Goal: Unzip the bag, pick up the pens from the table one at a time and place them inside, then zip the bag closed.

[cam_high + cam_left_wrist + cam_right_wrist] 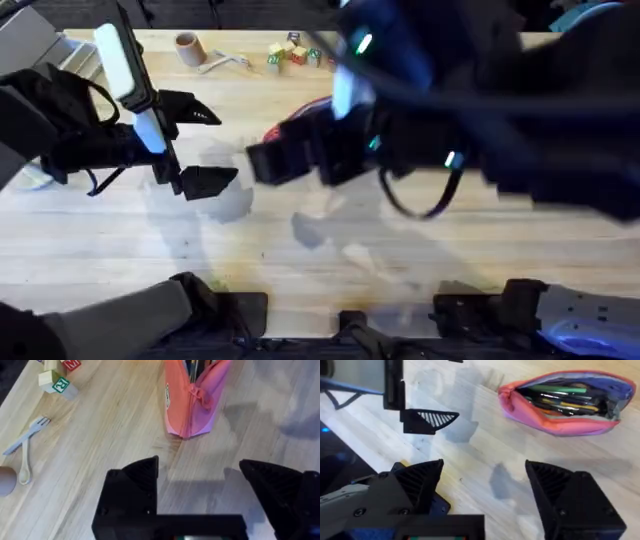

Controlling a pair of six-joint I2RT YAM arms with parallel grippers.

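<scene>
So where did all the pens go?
The pens are inside the open pink bag, which lies on the table beyond the right gripper's fingers.

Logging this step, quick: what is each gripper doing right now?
Left gripper: open, holding nothing.
Right gripper: open, holding nothing.

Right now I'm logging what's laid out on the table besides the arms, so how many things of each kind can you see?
Pink pouch, open with pens inside, too bunched to count: 1
Lettered toy blocks, at least: 2
Pale fork: 1
Pale spoon: 1
Total: 5 things at least, the pens left out.
</scene>
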